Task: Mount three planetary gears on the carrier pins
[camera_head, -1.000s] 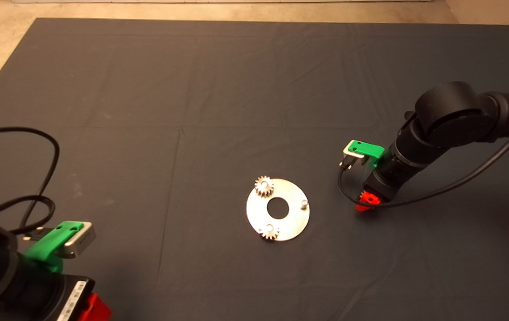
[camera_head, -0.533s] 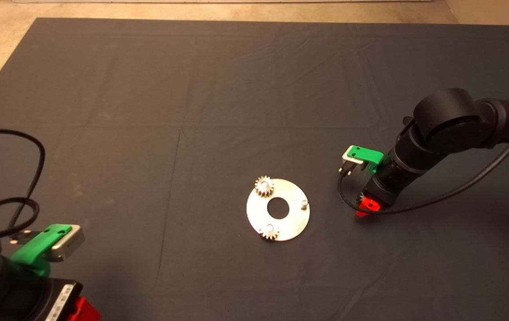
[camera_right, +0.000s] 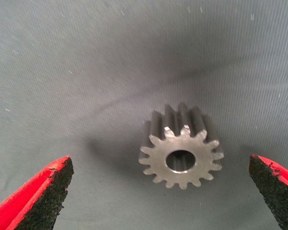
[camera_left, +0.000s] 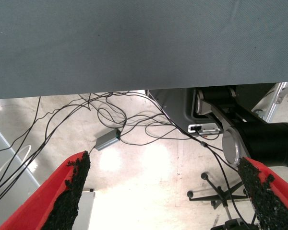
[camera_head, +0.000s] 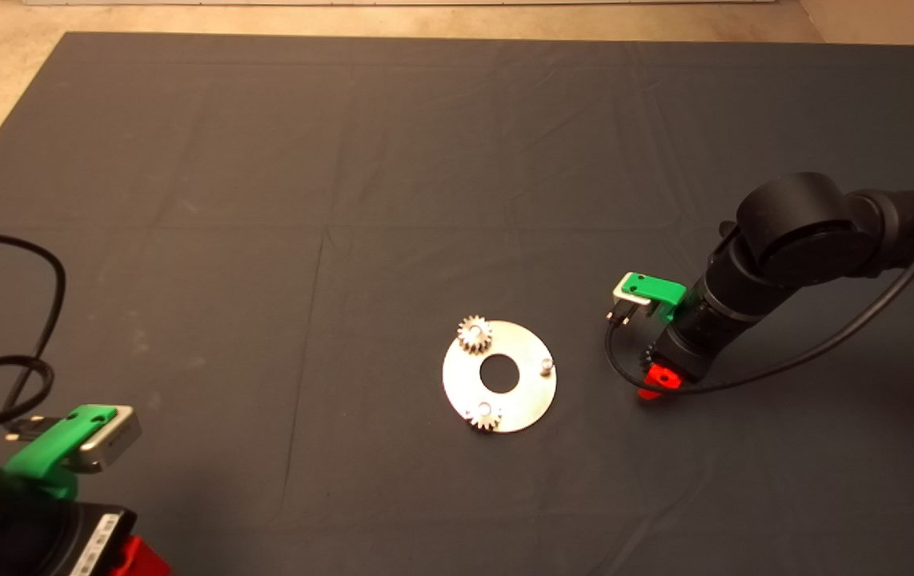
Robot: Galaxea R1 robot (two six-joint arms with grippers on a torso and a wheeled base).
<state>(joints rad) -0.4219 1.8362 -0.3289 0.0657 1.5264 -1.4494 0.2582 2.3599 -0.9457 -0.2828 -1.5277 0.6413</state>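
Gear point(camera_right: 181, 154) lies flat on surface between spread fingers point(camera_right: 38, 196) of right tool point(camera_head: 659, 376), bore upward; you descend straight.

Dark grey gear point(camera_right: 181, 152) — red-fingered end effector point(camera_right: 158, 191) — on grey mat point(camera_right: 86, 72).

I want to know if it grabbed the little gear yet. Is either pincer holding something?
No. The right pincer is open around the loose gear without touching; the left pincer is open too.
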